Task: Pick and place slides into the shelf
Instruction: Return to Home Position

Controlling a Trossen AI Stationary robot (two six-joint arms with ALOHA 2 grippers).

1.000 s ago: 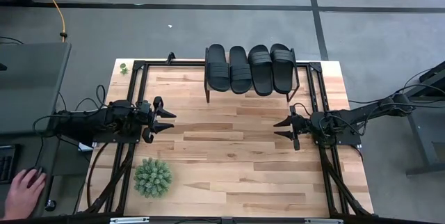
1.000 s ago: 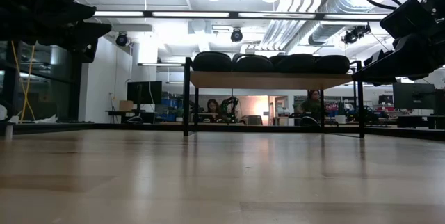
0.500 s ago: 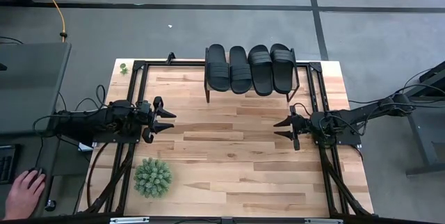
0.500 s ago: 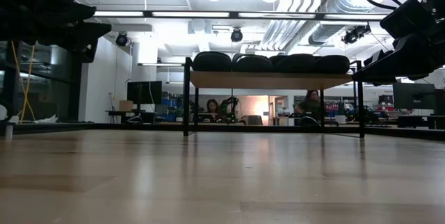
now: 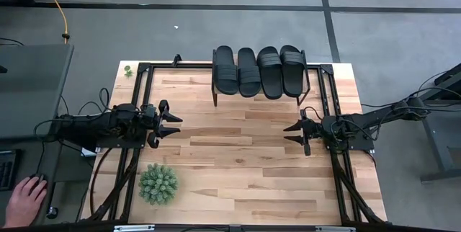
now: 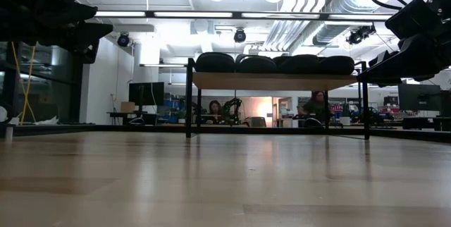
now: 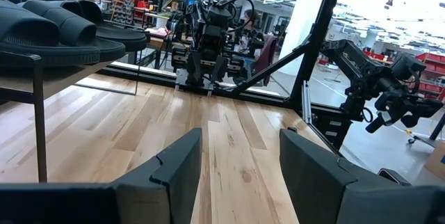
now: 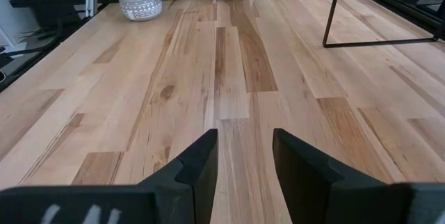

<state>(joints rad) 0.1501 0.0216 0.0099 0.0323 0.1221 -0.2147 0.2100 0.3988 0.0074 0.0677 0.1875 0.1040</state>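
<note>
Four black slide sandals: side by side atop light-wood, black-legged shelf. Left pincer, right pincer: fingers apart, empty, unmoved since earlier. Green potted plant: high view shows it, low view not.

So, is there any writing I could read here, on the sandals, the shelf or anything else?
None can be read.
The four slides and the shelf show no lettering.
The signs in the room behind are too small and blurred to read.
</note>
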